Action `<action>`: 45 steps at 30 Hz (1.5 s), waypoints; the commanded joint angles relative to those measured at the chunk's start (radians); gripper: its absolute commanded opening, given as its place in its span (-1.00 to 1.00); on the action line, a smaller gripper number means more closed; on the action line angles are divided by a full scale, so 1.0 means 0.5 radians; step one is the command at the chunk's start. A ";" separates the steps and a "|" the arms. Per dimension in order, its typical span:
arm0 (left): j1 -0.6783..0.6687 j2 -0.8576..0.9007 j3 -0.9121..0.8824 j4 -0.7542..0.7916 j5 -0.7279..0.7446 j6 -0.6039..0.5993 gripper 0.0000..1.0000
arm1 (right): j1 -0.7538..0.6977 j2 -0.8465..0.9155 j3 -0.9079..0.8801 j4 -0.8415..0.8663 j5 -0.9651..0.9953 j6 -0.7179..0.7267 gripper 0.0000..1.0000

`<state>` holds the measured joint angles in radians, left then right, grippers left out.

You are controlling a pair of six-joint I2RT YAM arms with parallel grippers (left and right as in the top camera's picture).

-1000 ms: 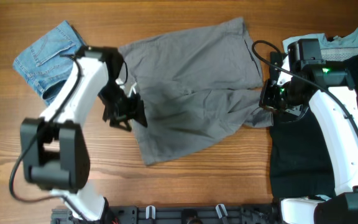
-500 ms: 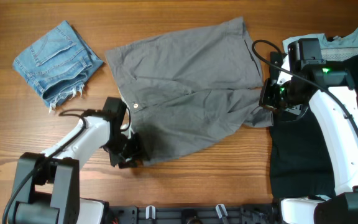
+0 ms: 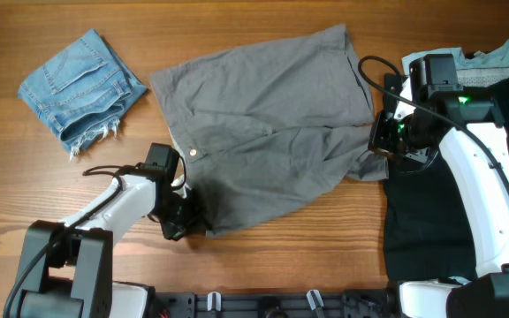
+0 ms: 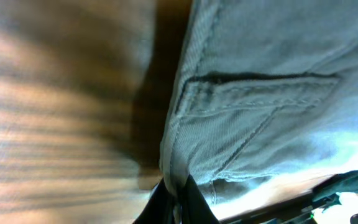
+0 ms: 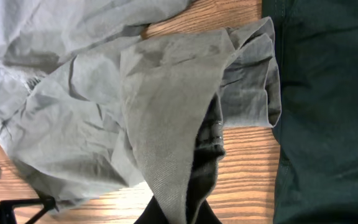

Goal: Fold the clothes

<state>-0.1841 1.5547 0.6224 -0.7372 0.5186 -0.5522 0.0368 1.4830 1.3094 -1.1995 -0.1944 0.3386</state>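
Observation:
The clothes (image 3: 272,124), large grey shorts, lie spread across the middle of the table, with a button showing near their left edge. My left gripper (image 3: 186,223) is at their near-left corner. In the left wrist view it (image 4: 178,204) is shut on the seamed edge of the grey cloth (image 4: 272,93). My right gripper (image 3: 383,141) is at the shorts' right edge. The right wrist view shows it (image 5: 180,213) shut on a raised fold of the grey fabric (image 5: 104,112).
Small blue denim shorts (image 3: 78,87) lie at the far left. A black garment (image 3: 431,221) covers the table's right side under the right arm, with a pale garment (image 3: 502,53) behind it. Bare wood (image 3: 307,238) runs along the front.
The left arm swung from the shorts' left waistband down to their near-left corner and its jaws closed on the cloth. The shorts' far-left corner now lies spread out. The right arm stayed still.

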 commanded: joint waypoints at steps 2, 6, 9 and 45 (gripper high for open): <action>0.115 -0.034 0.031 -0.250 -0.066 0.021 -0.92 | 0.006 0.007 -0.008 0.003 0.085 0.003 -0.90; 0.414 -0.246 0.216 -0.632 -0.230 0.175 -0.92 | 0.007 0.007 -0.015 -0.044 0.129 0.004 -0.85; 0.674 -0.476 0.369 -0.840 -0.412 0.277 -0.92 | 0.007 0.008 -0.090 -0.194 0.152 0.012 -0.85; 0.793 -0.741 0.513 -0.864 -0.486 0.288 -0.92 | -0.040 0.775 -1.009 1.981 -0.041 0.517 -0.91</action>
<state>0.2050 1.1976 0.8581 -1.1790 0.2951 -0.4232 0.0196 1.7184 0.8127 -0.3061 -0.2756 0.5606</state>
